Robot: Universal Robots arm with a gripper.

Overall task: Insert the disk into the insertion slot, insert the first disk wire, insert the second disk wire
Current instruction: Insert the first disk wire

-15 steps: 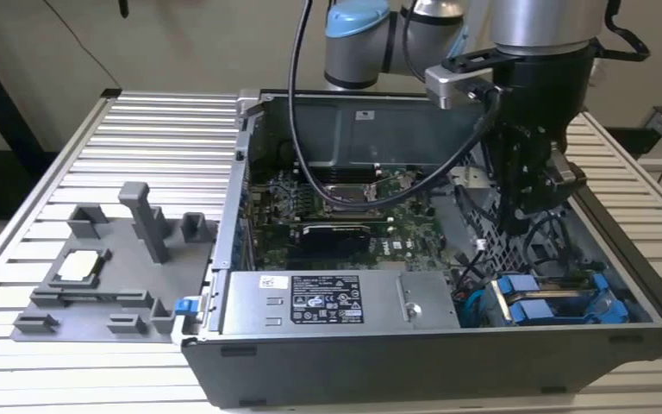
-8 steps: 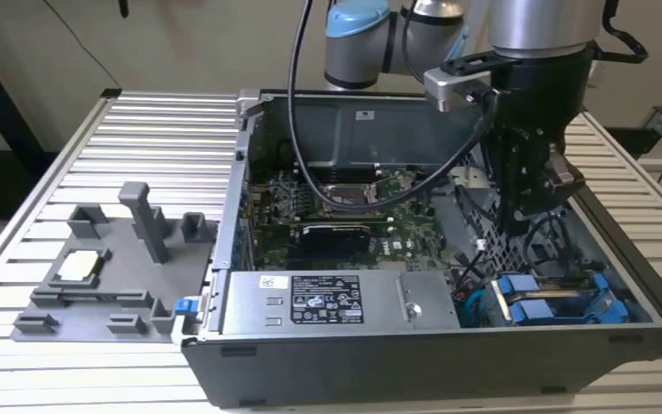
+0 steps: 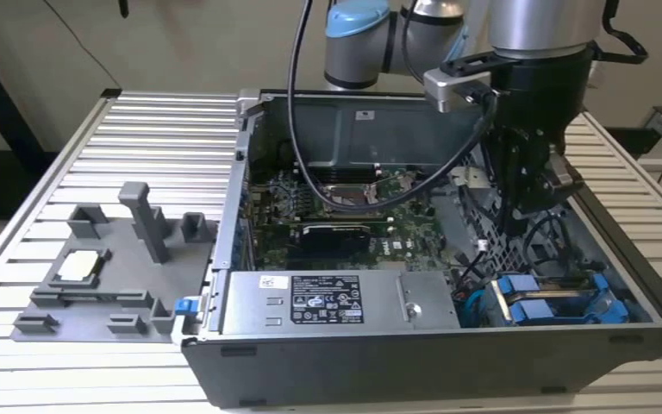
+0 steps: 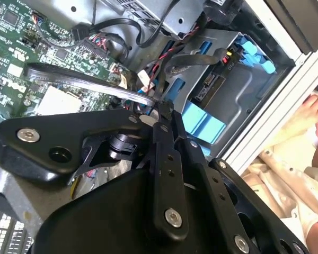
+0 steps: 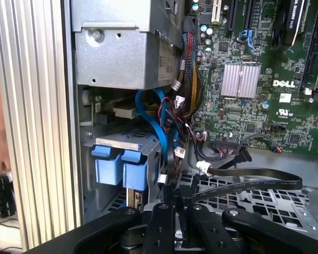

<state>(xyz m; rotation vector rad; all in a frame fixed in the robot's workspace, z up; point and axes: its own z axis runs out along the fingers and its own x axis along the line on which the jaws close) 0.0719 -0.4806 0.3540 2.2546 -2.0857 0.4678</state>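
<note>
In the first wrist view the gripper (image 5: 175, 203) pinches a thin black wire (image 5: 254, 177), limp, best held near its plug.

**Ribbed worktop carrying case and fixture**

A ribbed aluminium worktop (image 3: 135, 138) is carrying an open black computer case (image 3: 423, 362) towards the exterior view's right. A grey fixture plate (image 3: 101, 285) with upright posts is lying just beside it, on the left.
</note>
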